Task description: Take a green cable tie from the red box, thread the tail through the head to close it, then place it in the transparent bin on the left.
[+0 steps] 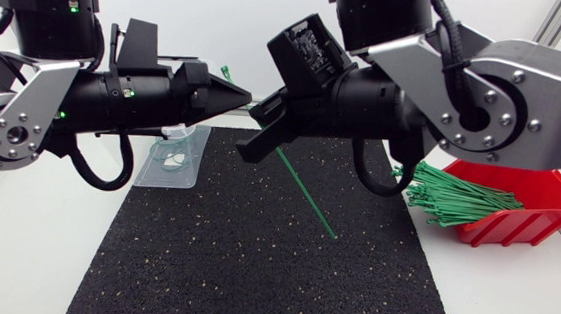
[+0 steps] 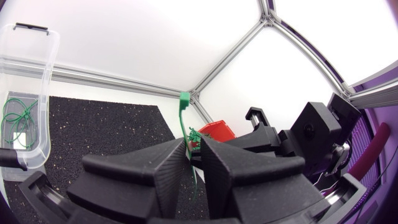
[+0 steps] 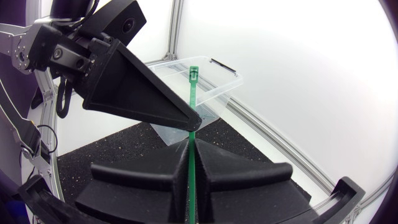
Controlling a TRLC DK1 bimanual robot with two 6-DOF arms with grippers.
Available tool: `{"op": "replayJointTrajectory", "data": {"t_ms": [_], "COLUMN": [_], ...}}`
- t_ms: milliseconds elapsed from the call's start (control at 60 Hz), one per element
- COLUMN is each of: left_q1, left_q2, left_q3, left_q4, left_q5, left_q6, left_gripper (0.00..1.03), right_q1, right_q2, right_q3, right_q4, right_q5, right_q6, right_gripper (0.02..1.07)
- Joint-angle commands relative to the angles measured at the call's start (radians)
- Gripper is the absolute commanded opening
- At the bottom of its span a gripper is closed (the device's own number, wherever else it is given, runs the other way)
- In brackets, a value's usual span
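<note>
A green cable tie [image 1: 303, 189] hangs slanted above the black mat, head [image 1: 225, 70] up and tail down. My right gripper [image 1: 262, 131] is shut on its strap; in the right wrist view the tie [image 3: 193, 93] rises from between the shut fingers [image 3: 191, 149]. My left gripper [image 1: 248, 101] meets it from the left, just under the head [image 2: 185, 98]. Its fingers [image 2: 194, 142] stand a narrow gap apart around the strap, which lies against one finger only. The transparent bin [image 1: 200, 156] sits at the mat's far left. The red box [image 1: 527, 217] is at the right.
A bundle of green ties [image 1: 458, 196] sticks out of the red box toward the mat [image 1: 251, 275]. A few closed ties [image 2: 18, 121] lie in the bin. Both arms meet above the mat's far half; its near half lies bare.
</note>
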Motion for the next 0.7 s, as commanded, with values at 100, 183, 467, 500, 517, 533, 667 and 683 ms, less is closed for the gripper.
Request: {"op": "replayJointTrajectory", "data": {"t_ms": [100, 183, 467, 500, 517, 533, 667, 683], "left_q1": [-0.008, -0.010, -0.008, -0.010, -0.010, -0.010, -0.014, -0.013], "left_q2": [0.007, 0.007, 0.003, 0.003, 0.003, 0.003, 0.000, -0.001], "left_q3": [-0.027, -0.027, -0.029, -0.030, -0.030, -0.030, -0.038, -0.038], "left_q4": [0.011, 0.013, 0.019, 0.020, 0.022, 0.022, 0.028, 0.028], "left_q5": [0.012, 0.012, 0.011, 0.011, 0.011, 0.011, 0.012, 0.012], "left_q6": [-0.031, -0.031, -0.034, -0.034, -0.033, -0.033, -0.017, -0.013], "left_gripper": [0.17, 0.14, 0.04, 0.04, 0.04, 0.04, 0.04, 0.04], "right_q1": [0.011, 0.011, 0.020, 0.022, 0.024, 0.024, 0.024, 0.024], "right_q2": [0.011, 0.009, 0.011, 0.012, 0.012, 0.012, 0.009, 0.008], "right_q3": [-0.021, -0.022, -0.024, -0.024, -0.024, -0.024, -0.024, -0.025], "right_q4": [0.009, 0.009, 0.011, 0.011, 0.011, 0.011, 0.011, 0.011], "right_q5": [0.012, 0.015, 0.015, 0.015, 0.015, 0.015, 0.012, 0.012], "right_q6": [0.019, 0.020, 0.019, 0.020, 0.020, 0.020, 0.019, 0.017], "right_gripper": [0.08, 0.08, 0.08, 0.08, 0.08, 0.08, 0.17, 0.22]}}
